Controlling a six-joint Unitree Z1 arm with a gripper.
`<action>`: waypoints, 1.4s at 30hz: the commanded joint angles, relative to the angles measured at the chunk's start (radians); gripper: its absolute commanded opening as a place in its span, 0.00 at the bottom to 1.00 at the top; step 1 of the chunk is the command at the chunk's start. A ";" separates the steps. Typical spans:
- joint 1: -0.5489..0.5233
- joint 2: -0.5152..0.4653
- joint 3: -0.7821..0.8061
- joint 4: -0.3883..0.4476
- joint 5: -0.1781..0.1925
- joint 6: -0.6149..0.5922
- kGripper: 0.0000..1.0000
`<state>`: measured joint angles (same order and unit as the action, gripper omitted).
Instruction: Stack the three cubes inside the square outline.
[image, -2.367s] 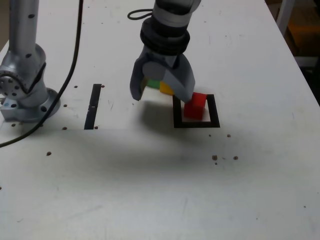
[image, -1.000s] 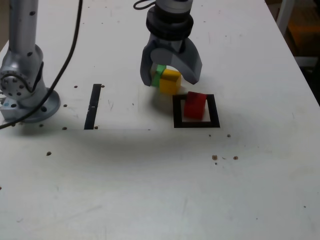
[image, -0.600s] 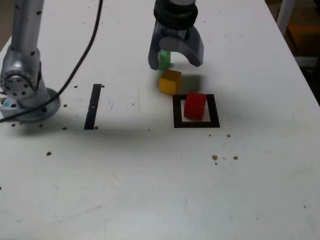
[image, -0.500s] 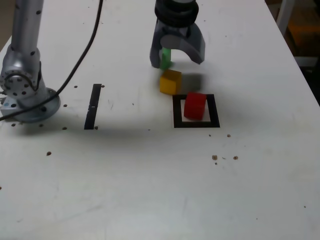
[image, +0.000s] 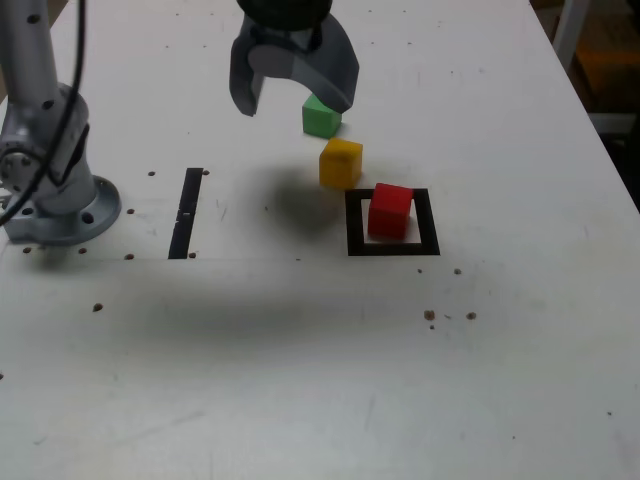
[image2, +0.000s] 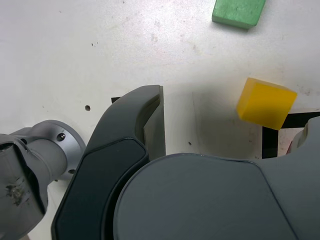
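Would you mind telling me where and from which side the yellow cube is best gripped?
Probably from straight above, fingers closing on two opposite side faces of the yellow cube. It sits flat on the table, apart from the green cube and just outside the square outline, so all sides look free. The open gripper would need turning to match the cube's slight rotation.
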<state>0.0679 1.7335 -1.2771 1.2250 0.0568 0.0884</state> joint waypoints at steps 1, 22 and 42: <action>-0.009 0.010 0.000 0.001 -0.002 -0.006 1.00; -0.022 0.267 -0.093 -0.065 -0.007 0.013 0.98; -0.005 0.326 -0.079 -0.081 0.022 0.011 0.68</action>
<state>0.0589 2.0680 -1.3601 1.1440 0.0788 0.1002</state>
